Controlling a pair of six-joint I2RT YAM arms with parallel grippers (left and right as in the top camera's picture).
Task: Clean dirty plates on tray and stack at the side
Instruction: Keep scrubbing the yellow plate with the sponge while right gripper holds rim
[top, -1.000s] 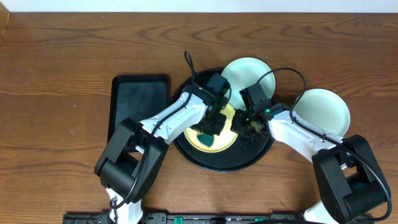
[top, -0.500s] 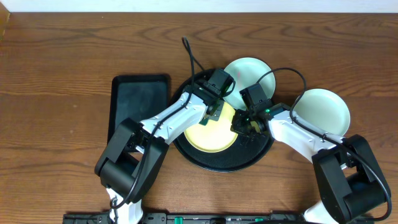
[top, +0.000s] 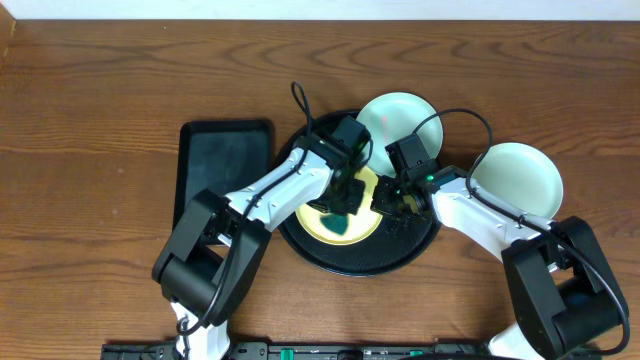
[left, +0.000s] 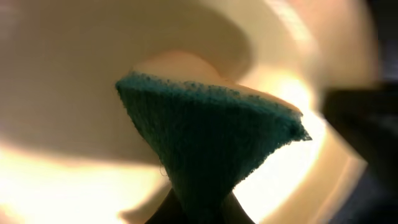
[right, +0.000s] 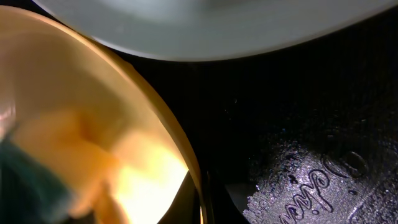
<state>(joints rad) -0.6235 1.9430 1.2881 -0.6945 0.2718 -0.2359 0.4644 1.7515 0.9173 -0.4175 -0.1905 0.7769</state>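
A pale yellow plate (top: 362, 228) lies on the round black tray (top: 350, 264). My left gripper (top: 343, 203) is shut on a green sponge (top: 336, 224) that presses on the plate's inside; in the left wrist view the sponge (left: 211, 143) fans out over the yellow plate (left: 74, 74). My right gripper (top: 388, 196) is shut on that plate's right rim (right: 180, 149), one finger inside and one outside. A mint plate (top: 397, 115) rests on the tray's far edge. A second mint plate (top: 517, 175) lies on the table to the right.
A smaller black rectangular tray (top: 225, 165) lies left of the round one. The right arm's cable loops over the far mint plate. In the right wrist view, the tray's embossed floor (right: 311, 180) lies right of the yellow rim.
The left gripper swept the sponge toward the plate's far rim, then back to the near middle. The right gripper kept its hold on the rim, unmoved.
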